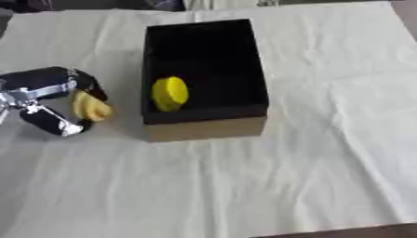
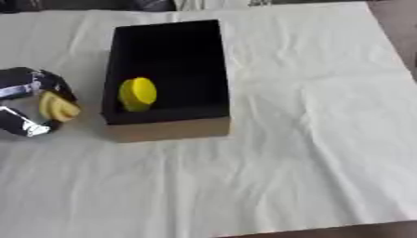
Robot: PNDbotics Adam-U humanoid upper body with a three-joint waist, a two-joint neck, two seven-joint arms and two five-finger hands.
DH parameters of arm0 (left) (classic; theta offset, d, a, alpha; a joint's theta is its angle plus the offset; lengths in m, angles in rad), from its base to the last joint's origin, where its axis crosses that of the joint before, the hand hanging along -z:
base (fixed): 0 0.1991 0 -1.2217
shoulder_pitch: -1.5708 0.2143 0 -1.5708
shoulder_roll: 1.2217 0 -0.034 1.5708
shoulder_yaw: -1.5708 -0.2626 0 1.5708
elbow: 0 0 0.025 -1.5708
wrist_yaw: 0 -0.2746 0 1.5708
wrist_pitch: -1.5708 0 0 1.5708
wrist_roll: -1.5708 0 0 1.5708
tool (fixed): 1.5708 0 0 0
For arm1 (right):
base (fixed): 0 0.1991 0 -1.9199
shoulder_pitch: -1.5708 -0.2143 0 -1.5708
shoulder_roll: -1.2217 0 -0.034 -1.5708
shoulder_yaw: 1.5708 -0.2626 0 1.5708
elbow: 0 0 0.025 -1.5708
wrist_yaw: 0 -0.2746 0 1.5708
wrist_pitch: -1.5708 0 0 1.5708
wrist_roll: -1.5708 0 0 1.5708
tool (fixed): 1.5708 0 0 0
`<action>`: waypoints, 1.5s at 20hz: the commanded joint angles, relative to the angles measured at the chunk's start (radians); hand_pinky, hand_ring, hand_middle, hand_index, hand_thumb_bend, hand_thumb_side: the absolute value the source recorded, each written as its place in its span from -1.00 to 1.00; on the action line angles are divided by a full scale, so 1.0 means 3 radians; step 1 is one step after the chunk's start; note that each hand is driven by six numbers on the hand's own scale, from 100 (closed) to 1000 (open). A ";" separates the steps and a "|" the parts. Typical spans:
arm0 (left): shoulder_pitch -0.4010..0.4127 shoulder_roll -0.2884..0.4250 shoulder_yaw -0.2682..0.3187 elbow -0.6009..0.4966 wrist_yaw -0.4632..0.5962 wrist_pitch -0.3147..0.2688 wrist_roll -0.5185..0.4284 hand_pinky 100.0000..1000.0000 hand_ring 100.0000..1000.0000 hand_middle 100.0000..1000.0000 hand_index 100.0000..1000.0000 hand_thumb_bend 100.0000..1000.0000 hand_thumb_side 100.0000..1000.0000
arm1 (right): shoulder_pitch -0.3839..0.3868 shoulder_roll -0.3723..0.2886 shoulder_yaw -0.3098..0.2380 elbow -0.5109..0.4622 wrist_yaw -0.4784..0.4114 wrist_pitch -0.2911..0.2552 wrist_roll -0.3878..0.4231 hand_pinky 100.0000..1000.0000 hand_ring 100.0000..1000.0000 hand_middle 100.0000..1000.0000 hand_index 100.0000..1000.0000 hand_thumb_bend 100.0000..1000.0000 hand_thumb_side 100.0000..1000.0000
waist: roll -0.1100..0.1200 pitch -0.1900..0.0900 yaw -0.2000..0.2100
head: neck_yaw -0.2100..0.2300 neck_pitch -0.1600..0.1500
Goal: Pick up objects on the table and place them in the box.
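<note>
1. Left hand (image 1: 50,100), fingers and thumb curled round a yellow banana-like object (image 1: 90,107), sits just left of the box (image 1: 205,128).
2. Risk: object catches the box's near-left wall and drops outside.
3. Yellow round piece (image 1: 169,93) already lies inside the box.

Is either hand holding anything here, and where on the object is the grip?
The left hand holds a pale yellow curved object, its fingers and thumb curled round its left side, beside the black-lined cardboard box. The right hand is out of view.
</note>
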 commanded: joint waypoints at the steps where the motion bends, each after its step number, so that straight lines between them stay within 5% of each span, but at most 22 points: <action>1: -0.0056 0.0037 0.0043 0.0018 -0.0191 0.0056 0.0331 0.27 0.25 -0.02 0.23 -0.79 -1.00 | -0.0013 -0.0054 -0.0020 -0.0052 -0.0031 0.0017 0.0024 0.88 0.78 -0.07 0.61 -1.00 -1.00 | -0.0007 -0.0068 -0.0005 | 0.0015 -0.0019; 8: -0.0067 0.0062 0.0065 -0.0319 -0.0267 0.0007 0.0704 0.26 0.20 -0.08 0.18 -0.71 -1.00 | 0.0020 -0.0046 -0.0039 -0.0052 -0.0050 0.0002 0.0040 0.89 0.78 -0.07 0.61 -1.00 -1.00 | -0.0005 -0.0080 0.0006 | 0.0012 -0.0010; 16: -0.0536 -0.0248 0.0089 -0.0953 -0.0473 0.0022 0.0742 0.27 0.16 -0.08 0.19 -0.63 -1.00 | 0.0030 -0.0092 -0.0072 -0.0052 -0.0120 -0.0054 -0.0002 0.88 0.77 -0.06 0.61 -1.00 -1.00 | -0.0038 -0.0140 0.0051 | 0.0042 0.0028; 25: -0.0860 -0.0820 0.0131 -0.0736 -0.0842 0.0022 0.0722 0.27 0.16 -0.08 0.19 -0.61 -1.00 | -0.0053 -0.0121 -0.0056 -0.0052 -0.0226 -0.0101 -0.0001 0.88 0.77 -0.06 0.61 -1.00 -1.00 | -0.0073 -0.0162 -0.0037 | 0.0143 0.0025; 30: -0.0892 -0.1054 0.0200 -0.0436 -0.1005 0.0001 0.0787 0.28 0.17 -0.09 0.20 -0.79 -1.00 | -0.0152 -0.0101 -0.0019 -0.0052 -0.0307 -0.0082 0.0074 0.88 0.77 -0.06 0.61 -1.00 -1.00 | -0.0081 -0.0148 -0.0144 | 0.0227 0.0004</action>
